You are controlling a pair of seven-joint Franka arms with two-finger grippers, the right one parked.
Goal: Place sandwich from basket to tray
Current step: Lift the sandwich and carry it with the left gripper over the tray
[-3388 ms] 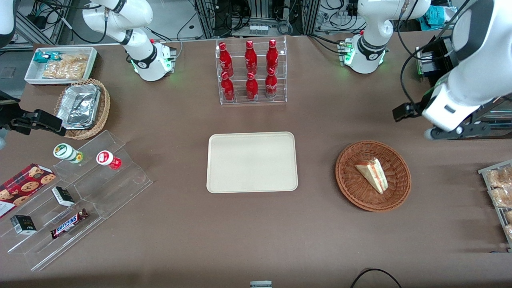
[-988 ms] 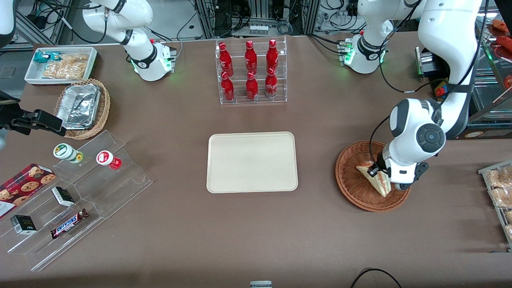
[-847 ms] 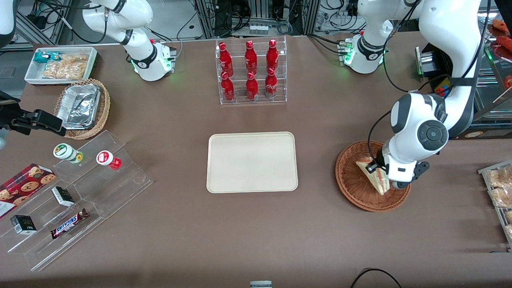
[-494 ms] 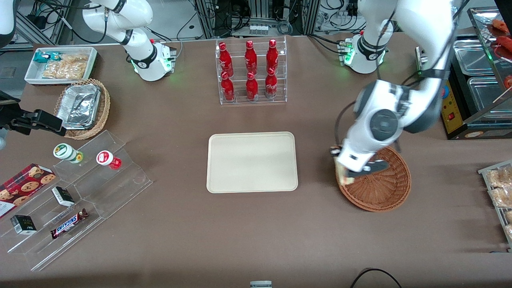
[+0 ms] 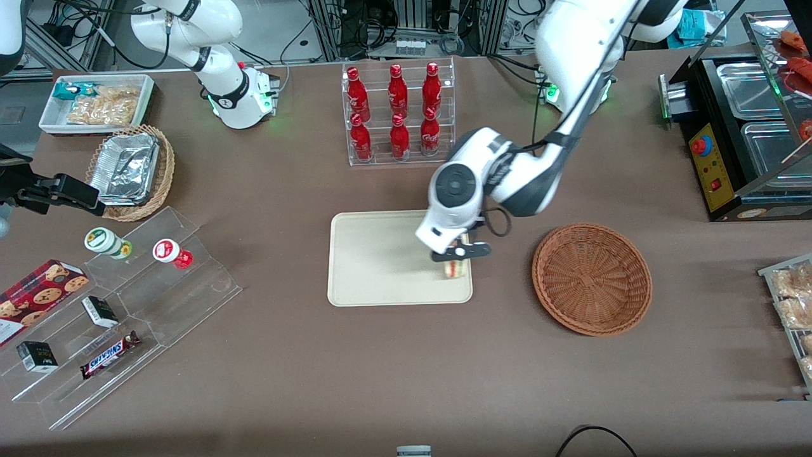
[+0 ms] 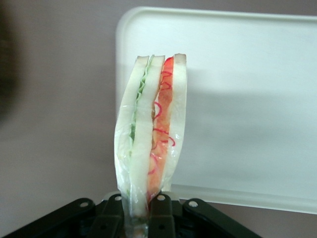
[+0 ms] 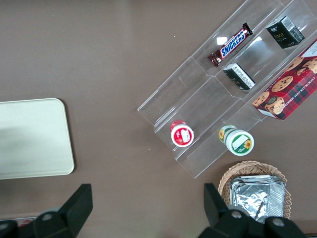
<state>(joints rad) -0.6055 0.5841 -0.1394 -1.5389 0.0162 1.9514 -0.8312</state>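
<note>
Now gripper (image 5: 454,252) pinches sandwich (image 6: 151,134) above tray (image 5: 380,260) edge (basket-side).

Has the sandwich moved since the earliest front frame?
Yes. The sandwich has left the basket and now hangs, clamped in the claw, over the tray edge nearest the basket, away from the parked arm's end of the table.

I'm looking down on a wide brown counter (image 5: 266,381), matte and evenly lit, shadows soft. At 12 o'clock, past its edge, metal frame racks (image 5: 323,25) hang thick with black cables (image 5: 374,28). At 2 o'clock sits a black cabinet (image 5: 704,158) holding steel pans (image 5: 748,82). Grey floor (image 5: 16,108) shows at 10 o'clock.
</note>
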